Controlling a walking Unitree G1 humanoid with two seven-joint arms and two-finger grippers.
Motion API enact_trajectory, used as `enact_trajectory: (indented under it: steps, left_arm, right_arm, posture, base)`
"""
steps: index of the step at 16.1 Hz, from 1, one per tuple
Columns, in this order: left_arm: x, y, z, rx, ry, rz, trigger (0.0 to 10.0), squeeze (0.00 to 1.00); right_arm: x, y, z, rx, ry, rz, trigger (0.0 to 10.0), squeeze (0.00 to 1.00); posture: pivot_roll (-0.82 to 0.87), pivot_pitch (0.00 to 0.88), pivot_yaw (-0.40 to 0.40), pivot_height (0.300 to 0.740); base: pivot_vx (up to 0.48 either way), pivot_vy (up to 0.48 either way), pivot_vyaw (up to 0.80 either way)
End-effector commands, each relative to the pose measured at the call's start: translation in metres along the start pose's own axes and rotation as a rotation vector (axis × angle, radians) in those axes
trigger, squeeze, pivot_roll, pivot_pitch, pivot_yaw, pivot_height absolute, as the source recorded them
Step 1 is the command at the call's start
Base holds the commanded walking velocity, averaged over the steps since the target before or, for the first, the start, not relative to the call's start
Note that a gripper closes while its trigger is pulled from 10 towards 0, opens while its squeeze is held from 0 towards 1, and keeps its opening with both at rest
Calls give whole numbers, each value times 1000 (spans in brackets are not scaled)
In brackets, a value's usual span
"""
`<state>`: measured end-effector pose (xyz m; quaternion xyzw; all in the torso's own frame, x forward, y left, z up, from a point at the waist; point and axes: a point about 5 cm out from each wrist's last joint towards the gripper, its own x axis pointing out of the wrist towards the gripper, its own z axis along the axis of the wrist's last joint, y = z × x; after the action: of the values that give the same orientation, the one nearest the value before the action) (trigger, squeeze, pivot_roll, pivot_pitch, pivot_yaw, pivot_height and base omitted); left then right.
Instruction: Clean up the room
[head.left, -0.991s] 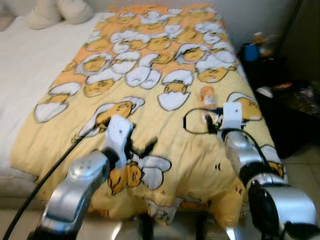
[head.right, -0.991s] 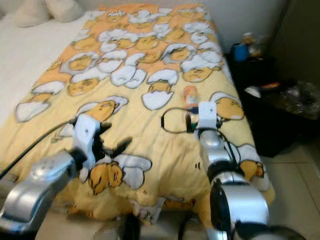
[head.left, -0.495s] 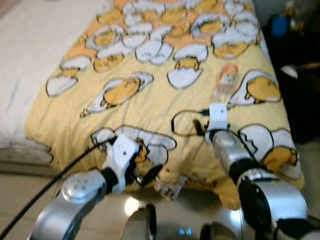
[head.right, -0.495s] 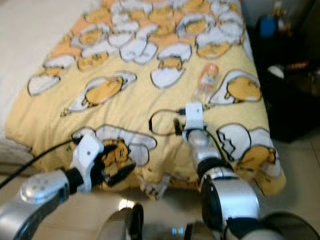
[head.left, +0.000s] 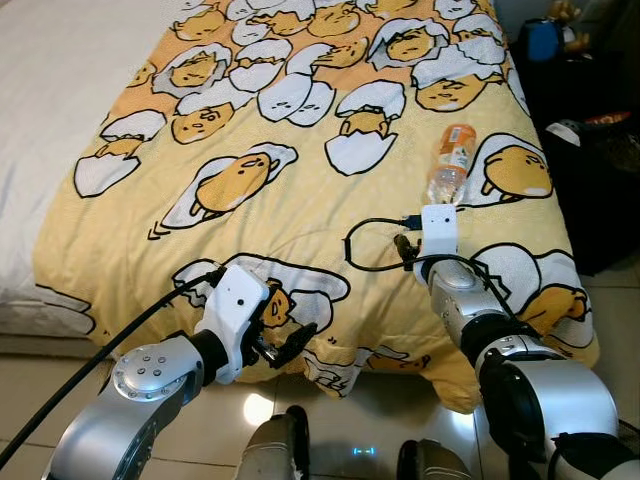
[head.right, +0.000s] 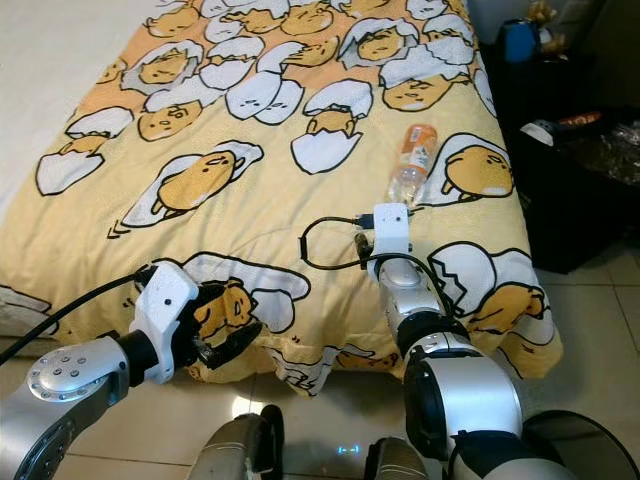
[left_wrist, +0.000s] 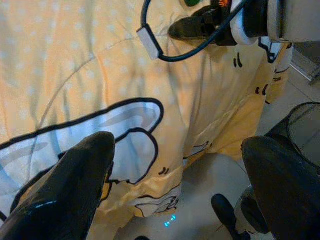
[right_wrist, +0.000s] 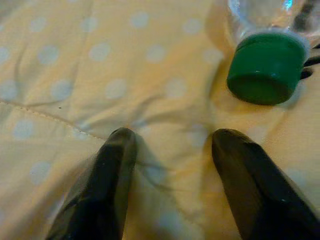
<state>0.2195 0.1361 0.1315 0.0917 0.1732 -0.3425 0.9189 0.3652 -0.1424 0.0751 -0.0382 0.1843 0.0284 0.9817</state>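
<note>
The plastic bottle (head.left: 452, 162) on the blanket (head.left: 300, 200) looks empty — light, smooth, easy to roll. The right gripper (right_wrist: 172, 185), jaws apart and empty, sits just before its green cap (right_wrist: 265, 67); better to hold the body. The left gripper (left_wrist: 175, 190) hangs wide open at the bed edge.

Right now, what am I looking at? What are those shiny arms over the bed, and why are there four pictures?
Those are the two silver arms of a walking robot that tidies rooms. Two pictures come from cameras in its head, looking down at a bed. The other two come from small cameras on its wrists, looking along the black fingers of each hand.

On the bed lies a yellow blanket with cartoon eggs on it. On the blanket lies a clear plastic bottle with an orange label and a green cap.

The right hand rests on the blanket just short of the bottle's cap, fingers apart, holding nothing. The left hand is at the blanket's near edge, also open and holding nothing. To the right of the bed stands a dark table with small things on it.
</note>
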Motion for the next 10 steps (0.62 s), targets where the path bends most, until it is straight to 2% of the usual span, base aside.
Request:
enact_trajectory:
  steps: [1,2,3,4,5,7,8,9,10]
  left_arm:
    - [1,3,-6,12,32,38,10000,0]
    - [16,15,-8,-9,9,189,10000,0]
    - [22,18,-4,-48,-41,261,10000,0]
    - [32,26,3,-147,-132,376,10000,0]
    - [39,29,5,-207,-184,435,10000,0]
    - [47,28,6,-208,-226,447,10000,0]
    - [58,25,6,-176,-246,451,10000,0]
    - [62,24,7,-166,-258,445,10000,0]
    - [71,20,10,-151,-270,414,10000,0]
  right_arm:
    - [0,8,2,-34,-25,30,10000,0]
    - [-2,19,22,-86,-201,70,10000,1000]
    - [-5,21,35,-83,-320,76,10000,1000]
    - [-15,17,53,-56,-495,42,10000,1000]
    - [-26,7,60,-40,-593,-17,10000,1000]
    - [-44,-4,55,-33,-656,-84,10000,1000]
    - [-65,-14,39,-28,-685,-144,10000,1000]
    - [-70,-16,31,-28,-680,-159,10000,1000]
    - [-82,-22,15,-30,-649,-197,10000,1000]
  posture:
    - [115,196,95,740]
    - [61,152,81,740]
    - [61,152,81,740]
    - [6,109,71,740]
    - [-30,84,68,740]
    - [-69,55,67,740]
    - [-121,26,74,740]
    - [-140,14,79,740]
    - [-155,5,84,740]
  base:
    - [0,0,0]
    - [0,0,0]
    - [0,0,0]
    - [0,0,0]
    - [0,0,0]
    - [0,0,0]
    - [0,0,0]
    - [0,0,0]
    - [0,0,0]
